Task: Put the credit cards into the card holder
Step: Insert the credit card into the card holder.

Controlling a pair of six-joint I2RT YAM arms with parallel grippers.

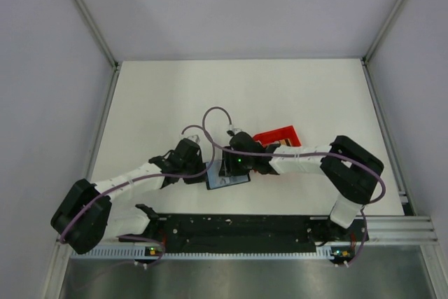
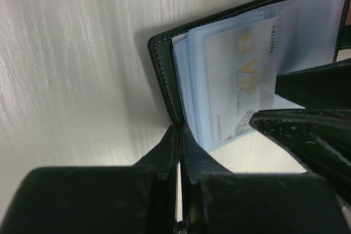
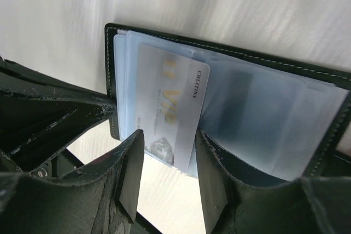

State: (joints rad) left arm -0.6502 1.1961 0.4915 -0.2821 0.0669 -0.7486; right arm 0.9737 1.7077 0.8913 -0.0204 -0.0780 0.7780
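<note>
Card holder (image 3: 263, 119) cut off at right edge; credit card (image 3: 164, 102) lettering blurred.

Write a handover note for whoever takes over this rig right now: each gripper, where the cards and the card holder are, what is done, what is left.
Left gripper: shut on the card holder at its cover edge.
Right gripper: jaws apart astride the pale card at its near end; grip unclear.
Holder lies open on the table; the pale card is partly inside a clear sleeve.
Done: one card started. Left: seat it, then load any others; what the red tray holds is unclear.
</note>
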